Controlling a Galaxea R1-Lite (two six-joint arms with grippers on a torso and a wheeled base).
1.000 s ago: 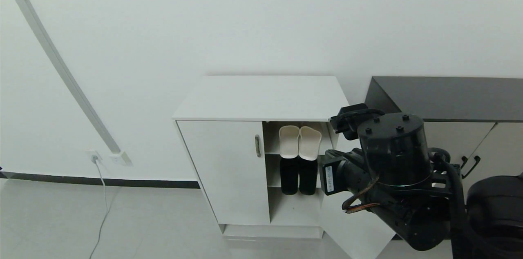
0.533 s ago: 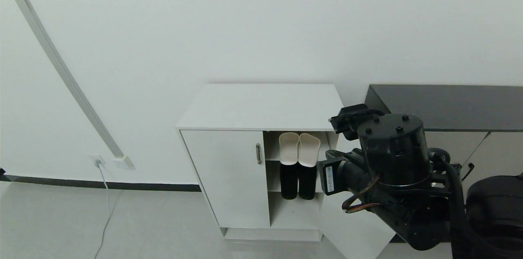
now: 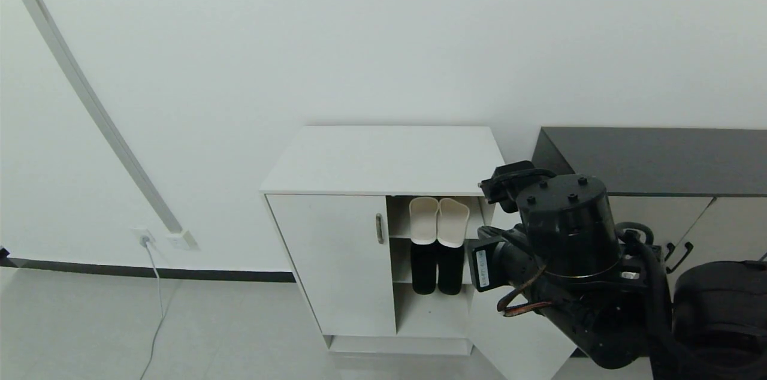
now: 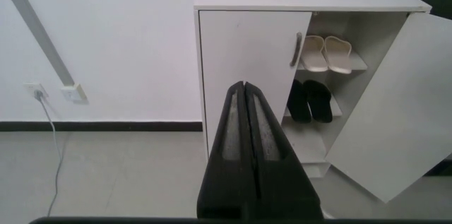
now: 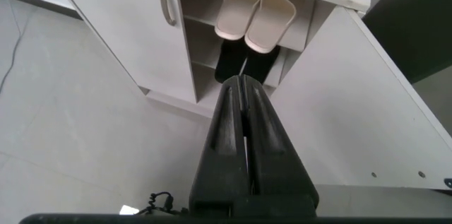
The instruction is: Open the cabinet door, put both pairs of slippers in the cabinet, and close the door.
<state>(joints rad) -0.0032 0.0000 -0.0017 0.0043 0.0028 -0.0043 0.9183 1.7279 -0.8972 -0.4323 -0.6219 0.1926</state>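
Note:
The white cabinet [image 3: 377,158] stands against the wall, its left door [image 3: 329,260] closed and its right door [image 3: 515,338] swung open. A white pair of slippers [image 3: 438,221] stands on the upper shelf, a black pair [image 3: 436,269] on the shelf below. My right arm [image 3: 563,248] is in front of the open door. My right gripper [image 5: 244,83] is shut and empty, pointing at the slippers [image 5: 254,15] from some way off. My left gripper [image 4: 244,86] is shut and empty too, well back from the closed door [image 4: 247,68].
A low cabinet with a dark grey top [image 3: 653,158] adjoins on the right. A wall socket with a hanging cable [image 3: 142,238] and a slanted rail [image 3: 90,104] are at the left. Grey floor [image 3: 180,332] lies open before the cabinet.
The whole head picture has shifted: the cabinet sits lower and a little smaller, so the camera has moved. My right arm sits slightly lower and further left in the picture.

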